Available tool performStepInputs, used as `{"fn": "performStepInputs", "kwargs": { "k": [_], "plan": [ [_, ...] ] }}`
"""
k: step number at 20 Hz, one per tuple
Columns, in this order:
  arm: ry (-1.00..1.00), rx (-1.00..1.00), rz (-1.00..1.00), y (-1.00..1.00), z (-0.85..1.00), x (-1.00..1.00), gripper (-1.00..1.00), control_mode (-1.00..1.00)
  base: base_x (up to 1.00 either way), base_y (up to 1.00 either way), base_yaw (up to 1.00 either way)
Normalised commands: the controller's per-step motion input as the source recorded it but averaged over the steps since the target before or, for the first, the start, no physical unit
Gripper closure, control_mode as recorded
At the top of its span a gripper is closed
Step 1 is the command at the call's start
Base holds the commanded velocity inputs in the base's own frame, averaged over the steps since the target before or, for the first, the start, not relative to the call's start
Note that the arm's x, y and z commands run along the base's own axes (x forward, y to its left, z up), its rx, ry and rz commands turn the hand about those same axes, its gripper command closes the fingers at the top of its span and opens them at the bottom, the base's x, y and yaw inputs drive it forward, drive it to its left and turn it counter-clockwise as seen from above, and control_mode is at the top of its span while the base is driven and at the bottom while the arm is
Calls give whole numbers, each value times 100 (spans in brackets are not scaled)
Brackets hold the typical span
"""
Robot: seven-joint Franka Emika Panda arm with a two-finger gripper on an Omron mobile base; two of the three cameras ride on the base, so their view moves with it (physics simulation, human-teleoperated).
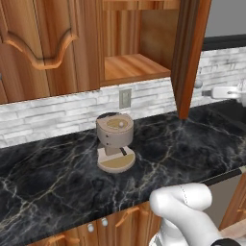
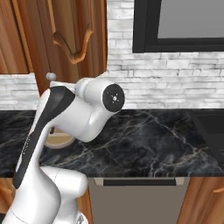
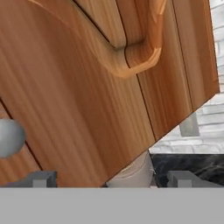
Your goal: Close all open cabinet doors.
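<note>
You have one upper cabinet door [image 1: 190, 53] standing open, swung out edge-on over the black marble counter [image 1: 192, 144], with its bare shelf [image 1: 134, 67] exposed beside it. The neighbouring door [image 1: 43, 43] to its left sits shut. In the hand view your gripper [image 3: 111, 177] faces the open door's arched front, just beside its round silver knob [image 3: 8, 138], jaws spread wide and holding nothing. A beige coffee machine [image 1: 115, 141] stands on the counter below the shelf

A small tan coffee machine [image 1: 115, 141] is sitting on the shiny black marble worktop [image 1: 182, 144], near the white brick wall [image 1: 62, 113].
</note>
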Motion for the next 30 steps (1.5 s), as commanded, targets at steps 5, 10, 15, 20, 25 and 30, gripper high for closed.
{"fn": "performStepInputs", "kwargs": {
  "k": [5, 10, 15, 20, 25, 30],
  "plan": [
    [0, -3, -7, 62, 0, 45, -100, -100, 0, 0, 0],
    [0, -6, -15, 62, -7, 71, -100, -100, 0, 0, 0],
    [0, -6, -17, 45, -10, 80, -100, -100, 0, 0, 0],
    [1, -6, -18, 43, -2, 81, -100, -100, 0, 0, 0],
    [0, -7, -18, 42, -3, 75, -100, -100, 0, 0, 0],
    [0, -6, -17, 38, -5, 75, -100, -100, 0, 0, 0]
  ]
}}
